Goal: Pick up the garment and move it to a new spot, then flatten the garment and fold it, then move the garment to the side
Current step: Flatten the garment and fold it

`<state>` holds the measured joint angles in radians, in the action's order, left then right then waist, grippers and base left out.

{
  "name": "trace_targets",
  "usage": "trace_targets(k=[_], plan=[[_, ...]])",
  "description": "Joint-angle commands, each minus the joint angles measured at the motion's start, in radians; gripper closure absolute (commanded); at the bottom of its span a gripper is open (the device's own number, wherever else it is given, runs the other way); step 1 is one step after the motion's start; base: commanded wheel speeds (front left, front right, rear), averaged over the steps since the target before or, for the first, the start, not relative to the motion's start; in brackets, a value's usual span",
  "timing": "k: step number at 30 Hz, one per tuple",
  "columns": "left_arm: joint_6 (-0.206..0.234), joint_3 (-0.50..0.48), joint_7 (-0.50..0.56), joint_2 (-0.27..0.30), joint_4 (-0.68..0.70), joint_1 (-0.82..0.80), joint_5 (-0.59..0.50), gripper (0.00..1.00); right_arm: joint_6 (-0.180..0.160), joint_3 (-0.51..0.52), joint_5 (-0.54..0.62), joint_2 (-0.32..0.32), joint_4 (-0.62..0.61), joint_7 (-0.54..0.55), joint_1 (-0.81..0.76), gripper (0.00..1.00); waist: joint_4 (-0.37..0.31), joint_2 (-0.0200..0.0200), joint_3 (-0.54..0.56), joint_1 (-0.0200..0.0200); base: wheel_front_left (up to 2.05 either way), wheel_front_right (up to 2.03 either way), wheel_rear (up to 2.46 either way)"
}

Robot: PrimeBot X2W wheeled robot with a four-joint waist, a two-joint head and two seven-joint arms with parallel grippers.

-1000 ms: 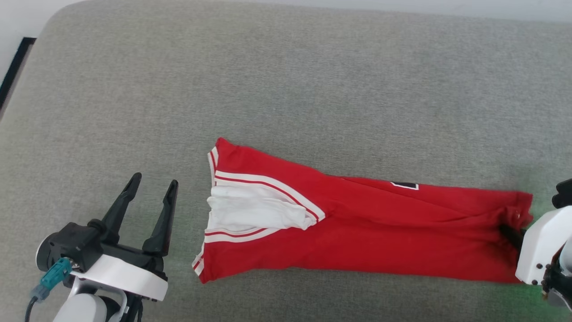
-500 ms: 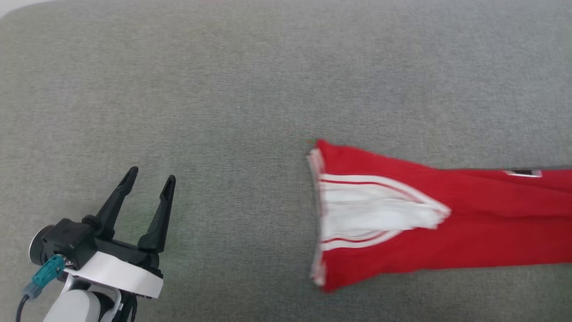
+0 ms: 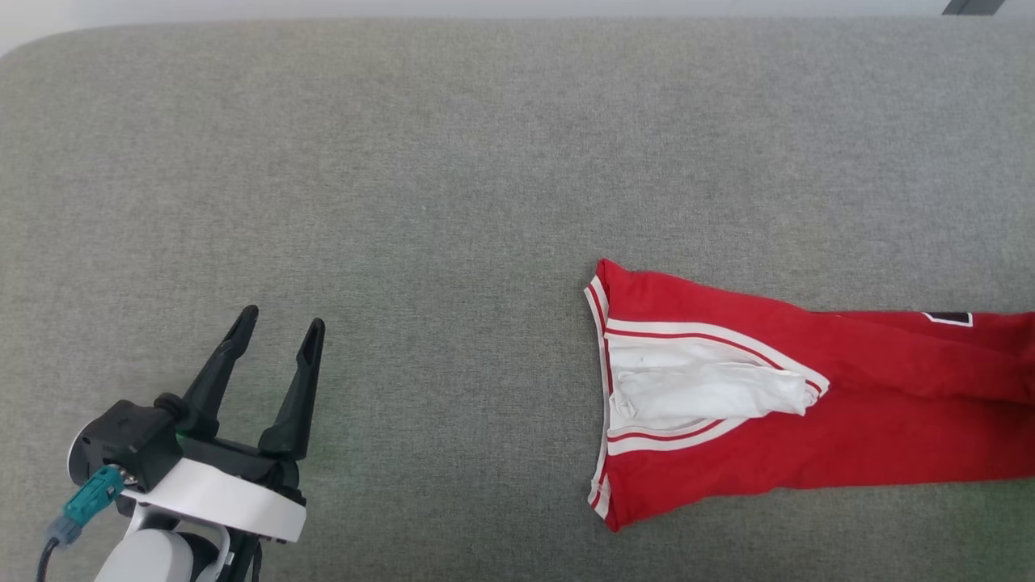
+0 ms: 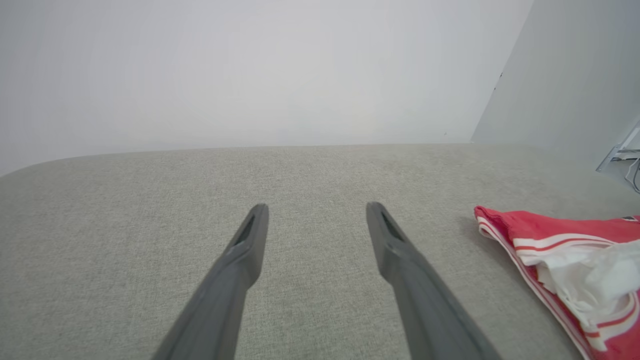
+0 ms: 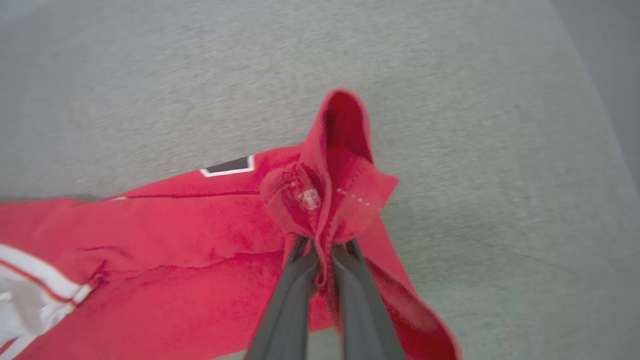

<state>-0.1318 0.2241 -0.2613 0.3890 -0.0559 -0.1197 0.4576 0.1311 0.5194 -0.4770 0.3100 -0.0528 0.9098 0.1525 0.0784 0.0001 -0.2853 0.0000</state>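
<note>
You had the right gripper (image 5: 324,248) clamped on a bunched red edge of the garment (image 3: 849,453). The rest of the cloth lay to its left across the grey cushion (image 3: 404,162). Your left gripper (image 3: 280,321) stood spread and empty, with the striped sleeve end well off to its right. The shirt looked folded lengthwise, so this was probably the next fold. Next you needed a sweep of that edge left over the rest of the cloth, then a clean release.

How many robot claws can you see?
2. The left gripper is open over the grey surface, lower left in the head view. The right gripper pinches the garment by a bunched edge.
</note>
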Motion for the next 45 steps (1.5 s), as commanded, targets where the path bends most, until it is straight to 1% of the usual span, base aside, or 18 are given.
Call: trace_targets(k=[1, 2, 3, 7, 10, 14, 17, 20, 23, 28, 32, 34, 35, 40, 45], plan=[[0.002, -0.004, -0.005, -0.001, 0.003, 0.007, 0.015, 0.0, -0.001, -0.024, -0.021, -0.005, -0.023, 0.012, -0.01, 1.0, 0.004, -0.0001, 0.006, 0.0, 0.0, 0.0, 0.0], [0.002, -0.005, -0.005, 0.0, 0.004, 0.012, 0.016, 0.0, -0.001, -0.054, -0.042, -0.01, -0.048, 0.026, -0.018, 1.0, 0.005, -0.0001, 0.01, 0.0, 0.0, 0.0, 0.0], [0.002, -0.006, -0.005, 0.001, 0.005, 0.023, 0.023, 0.0, -0.001, -0.122, -0.084, -0.016, -0.097, 0.056, -0.032, 1.0, 0.008, -0.0001, 0.017, 0.0, 0.0, 0.0, 0.0], [0.002, -0.007, -0.005, -0.001, 0.002, 0.028, 0.024, 0.0, -0.001, -0.275, -0.131, -0.019, -0.188, 0.091, -0.036, 1.0, 0.02, -0.0001, 0.024, 0.0, 0.0, 0.0, 0.0], [0.002, -0.001, -0.005, -0.004, -0.006, 0.03, 0.026, 0.0, -0.001, -0.397, -0.134, -0.017, -0.227, 0.1, -0.023, 1.0, 0.034, -0.0001, 0.026, 0.0, 0.0, 0.0, 0.0], [0.002, 0.002, -0.005, -0.01, -0.014, 0.021, 0.028, 0.0, -0.001, -0.558, -0.142, -0.018, -0.233, 0.102, 0.01, 1.0, 0.057, -0.0001, 0.029, 0.0, 0.0, 0.0, 0.0], [0.002, 0.007, -0.005, -0.021, -0.027, 0.012, 0.029, 0.0, -0.001, -0.655, -0.144, -0.023, -0.207, 0.097, 0.048, 1.0, 0.075, -0.0001, 0.03, 0.0, 0.0, 0.0, 0.0], [0.002, 0.011, -0.005, -0.03, -0.037, 0.005, 0.033, 0.0, -0.001, -0.727, -0.138, -0.024, -0.16, 0.081, 0.089, 1.0, 0.092, -0.0001, 0.034, 0.0, 0.0, 0.0, 0.0], [0.002, 0.004, -0.005, -0.043, -0.04, 0.0, 0.038, 0.0, -0.001, -0.783, -0.117, -0.007, -0.093, 0.055, 0.126, 1.0, 0.11, -0.0001, 0.039, 0.0, 0.0, 0.0, 0.0], [0.002, 0.016, -0.005, -0.057, -0.046, 0.0, 0.045, 0.0, -0.001, -0.825, -0.114, 0.003, 0.028, -0.009, 0.155, 1.0, 0.138, -0.0001, 0.039, 0.0, 0.0, 0.0, 0.0], [0.002, 0.014, -0.005, -0.06, -0.051, 0.003, 0.047, 0.0, -0.001, -0.847, -0.106, 0.014, 0.086, -0.056, 0.171, 1.0, 0.144, -0.0001, 0.04, 0.0, 0.0, 0.0, 0.0], [0.002, 0.009, -0.005, -0.06, -0.052, 0.011, 0.046, 0.0, -0.001, -0.857, -0.111, 0.017, 0.096, -0.079, 0.178, 0.43, 0.142, -0.0001, 0.044, 0.0, 0.0, 0.0, 0.0], [0.002, 0.007, -0.005, -0.06, -0.053, 0.017, 0.045, 0.0, -0.001, -0.859, -0.118, 0.019, 0.095, -0.091, 0.18, 0.01, 0.139, -0.0001, 0.048, 0.0, 0.0, 0.0, 0.0], [0.002, 0.0, -0.005, -0.056, -0.06, 0.034, 0.042, 0.0, -0.001, -0.845, -0.15, 0.053, 0.063, -0.137, 0.188, 0.0, 0.113, -0.0001, 0.072, 0.0, 0.0, 0.0, 0.0], [0.002, 0.005, -0.005, -0.055, -0.069, 0.044, 0.041, 0.0, -0.001, -0.79, -0.147, 0.093, 0.037, -0.2, 0.169, 0.0, 0.092, -0.0001, 0.097, 0.0, 0.0, 0.0, 0.0]])
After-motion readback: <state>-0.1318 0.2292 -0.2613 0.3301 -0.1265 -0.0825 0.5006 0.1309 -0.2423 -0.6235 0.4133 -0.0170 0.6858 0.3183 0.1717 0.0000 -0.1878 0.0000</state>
